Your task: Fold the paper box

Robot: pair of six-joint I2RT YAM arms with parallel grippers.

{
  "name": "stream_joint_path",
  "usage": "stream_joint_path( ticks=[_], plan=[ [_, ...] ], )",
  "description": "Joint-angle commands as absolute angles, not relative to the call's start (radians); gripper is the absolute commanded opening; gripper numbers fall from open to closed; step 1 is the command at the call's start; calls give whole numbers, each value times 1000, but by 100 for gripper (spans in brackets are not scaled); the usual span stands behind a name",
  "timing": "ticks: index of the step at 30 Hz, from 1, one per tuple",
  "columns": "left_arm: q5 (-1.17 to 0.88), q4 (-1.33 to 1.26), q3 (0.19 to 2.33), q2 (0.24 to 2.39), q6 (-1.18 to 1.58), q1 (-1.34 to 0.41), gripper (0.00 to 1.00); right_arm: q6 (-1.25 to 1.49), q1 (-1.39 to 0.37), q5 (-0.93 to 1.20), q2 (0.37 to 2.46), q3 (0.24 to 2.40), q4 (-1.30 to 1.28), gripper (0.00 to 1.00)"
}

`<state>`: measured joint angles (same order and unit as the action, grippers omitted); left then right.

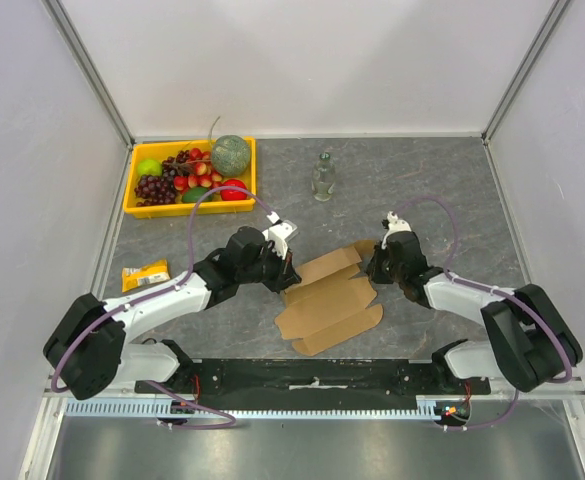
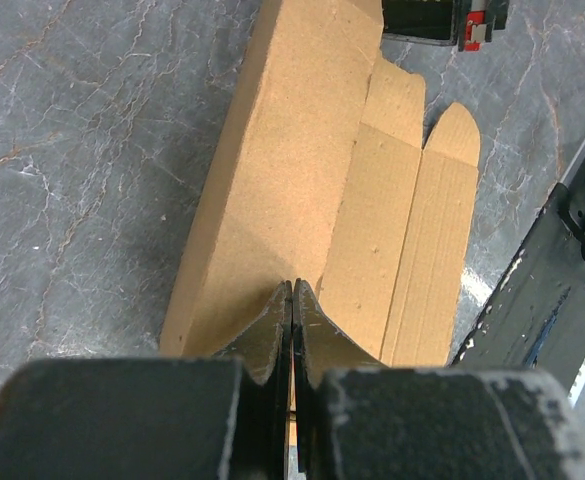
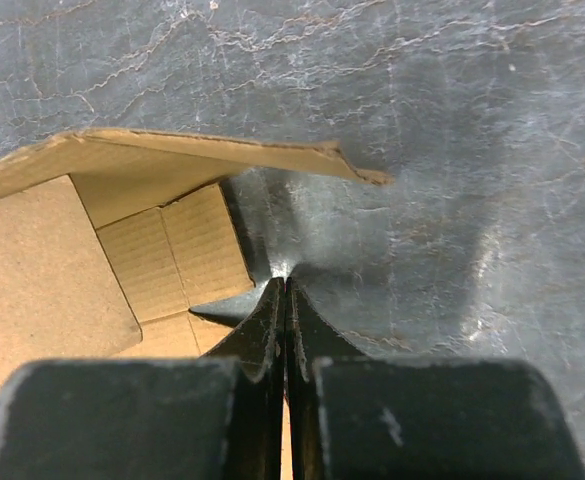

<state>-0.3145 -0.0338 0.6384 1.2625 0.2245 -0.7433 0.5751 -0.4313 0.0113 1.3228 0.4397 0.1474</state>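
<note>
Yellow tray and glass bottle stand well behind. We see the paper box between left gripper and right gripper, both pressed closed.

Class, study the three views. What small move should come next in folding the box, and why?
Probably the right gripper should nudge toward the box, tipping its raised flap further inward. That gripper is shut, its tips down by the table beside the flap, which already stands off the surface. The left gripper, also shut, sits at the opposite edge and could brace the box.
</note>
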Motion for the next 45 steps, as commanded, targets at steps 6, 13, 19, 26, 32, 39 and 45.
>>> stream_joint_path(
  ticks=[6, 13, 19, 26, 32, 39, 45],
  plan=[
    [-316, -52, 667, 1279, 244, -753, 2, 560, -416, 144, 1394, 428, 284, 0],
    [-316, -52, 667, 1282, 244, -752, 2, 592, -387, 189, 1399, 367, 417, 0],
    [-316, -48, 669, 1284, 242, -753, 2, 635, -376, 227, 1396, 292, 575, 0],
    [-316, -48, 667, 1287, 242, -753, 2, 664, -367, 316, 1405, 246, 745, 0],
    [-316, -46, 664, 1289, 244, -752, 2, 669, -368, 359, 1411, 230, 810, 0],
    [-316, -44, 664, 1285, 244, -755, 2, 689, -368, 409, 1482, 229, 876, 0],
    [-318, -43, 663, 1287, 245, -753, 2, 718, -367, 460, 1563, 229, 966, 0]
  ],
)
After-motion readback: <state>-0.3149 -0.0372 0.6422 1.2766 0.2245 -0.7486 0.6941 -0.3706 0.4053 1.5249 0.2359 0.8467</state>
